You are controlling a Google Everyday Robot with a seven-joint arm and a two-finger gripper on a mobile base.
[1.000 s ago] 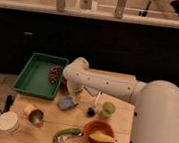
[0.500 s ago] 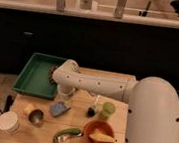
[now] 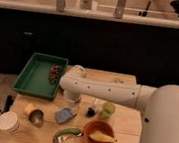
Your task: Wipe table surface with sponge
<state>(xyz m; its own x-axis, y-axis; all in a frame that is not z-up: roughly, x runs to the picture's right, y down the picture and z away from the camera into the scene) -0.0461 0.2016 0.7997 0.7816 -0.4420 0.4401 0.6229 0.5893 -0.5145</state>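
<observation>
Your gripper holds the flat blue-grey rectangular sponge over the tan wooden surface.

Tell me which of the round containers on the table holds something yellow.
The orange bowl at the front right; yellow food lies inside. The white cup at front left and the small green cup show none. The claw holds the blue-grey sponge.

The tan plank surface carries a green tray, blue-grey sponge held by the end effector, orange bowl, green cup, metal cup, white container
</observation>
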